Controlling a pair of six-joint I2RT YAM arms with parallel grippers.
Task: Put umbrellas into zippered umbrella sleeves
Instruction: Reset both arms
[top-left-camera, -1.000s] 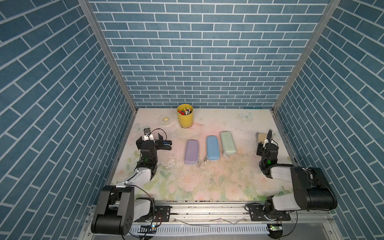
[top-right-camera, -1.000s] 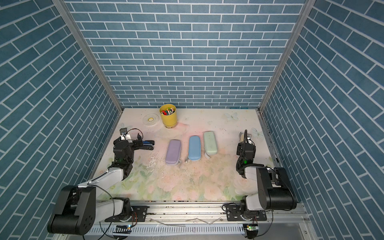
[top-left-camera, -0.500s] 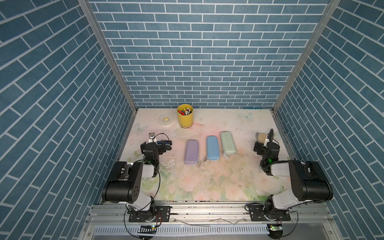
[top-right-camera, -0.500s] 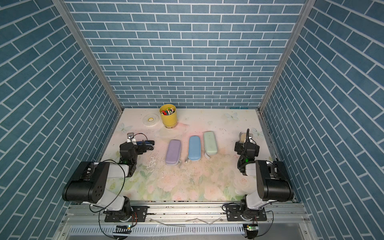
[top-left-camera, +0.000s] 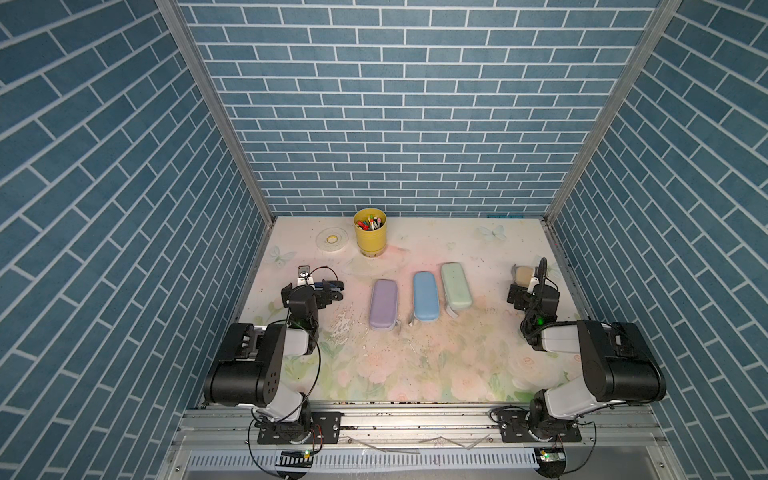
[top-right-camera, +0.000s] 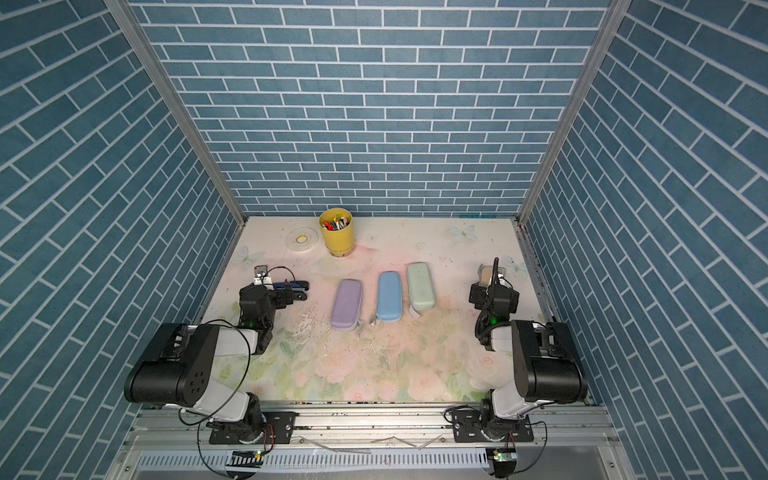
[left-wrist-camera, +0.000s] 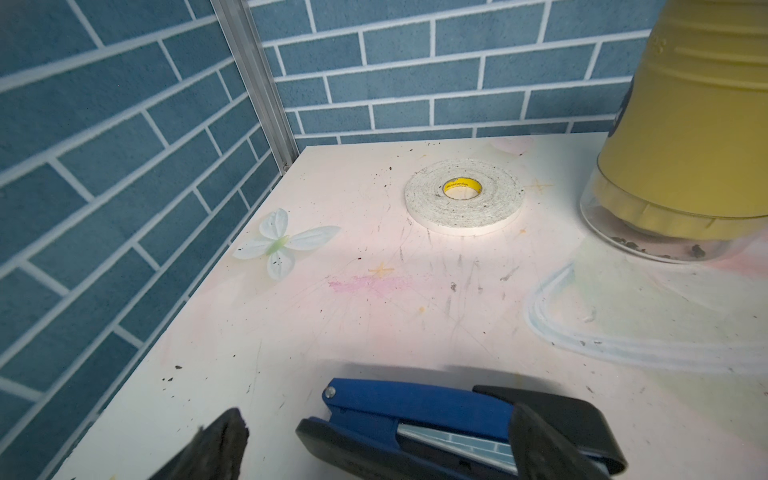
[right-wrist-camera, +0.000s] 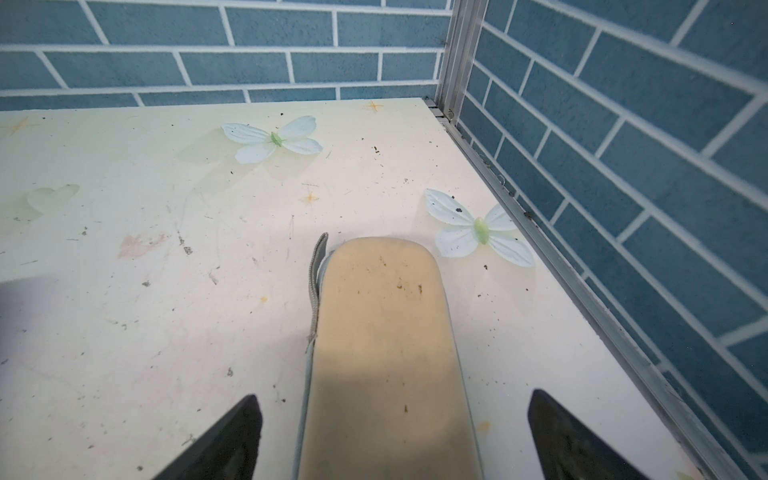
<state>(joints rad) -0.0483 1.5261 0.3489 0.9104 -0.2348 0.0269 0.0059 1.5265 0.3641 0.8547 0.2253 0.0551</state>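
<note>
Three zippered umbrella sleeves lie closed side by side mid-table in both top views: lilac (top-left-camera: 383, 303), light blue (top-left-camera: 426, 296) and mint (top-left-camera: 456, 286). A fourth, cream-tan sleeve (right-wrist-camera: 386, 357) lies closed by the right wall (top-left-camera: 524, 273). My right gripper (right-wrist-camera: 392, 440) is open and straddles its near end, with a gap on each side. My left gripper (left-wrist-camera: 386, 453) is open at the left (top-left-camera: 328, 291), with a small dark blue stapler-like object (left-wrist-camera: 415, 407) lying between its fingers. The umbrellas are out of view.
A yellow cup of pens (top-left-camera: 370, 232) and a flat roll of white tape (top-left-camera: 331, 240) stand at the back left. The metal rail of the right wall (right-wrist-camera: 582, 291) runs close beside the cream-tan sleeve. Brick walls close in three sides.
The right gripper's jaws have spread wide over the cream-tan sleeve. The left gripper has come down. The sleeves have not moved.
</note>
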